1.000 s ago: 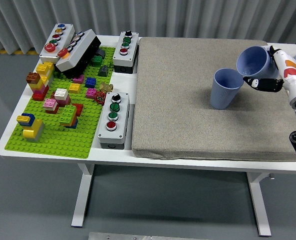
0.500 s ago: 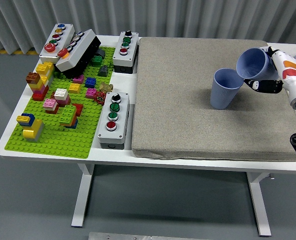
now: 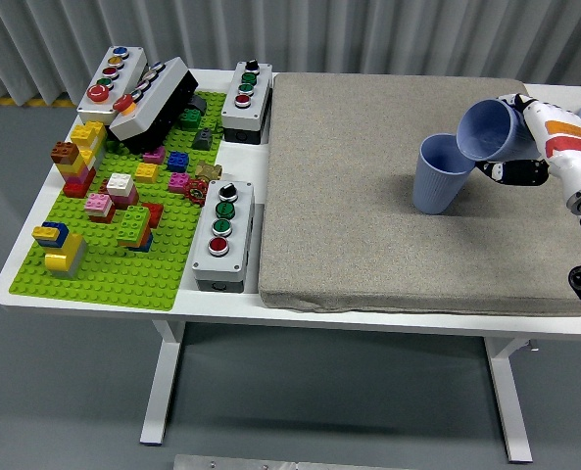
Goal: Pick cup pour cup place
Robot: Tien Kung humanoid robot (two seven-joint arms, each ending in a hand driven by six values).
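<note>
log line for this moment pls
phase: pour | right hand: holds tilted cup | target: upright cup on mat

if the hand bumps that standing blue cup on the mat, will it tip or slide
The standing blue cup probably tips rather than slides: it looks tall, narrowing toward its base, and the grey mat looks grippy. It seems light, likely plastic, so a nudge from the tilted cup might topple it.

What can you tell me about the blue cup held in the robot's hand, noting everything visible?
The held blue cup is a plain, matte, plastic-looking tumbler of pale blue-violet, without handle or lid. The right hand grips it from the right side. It is tipped steeply, its open mouth turned left and down over the rim of a matching upright cup standing on the grey mat. No contents are visible.
</note>
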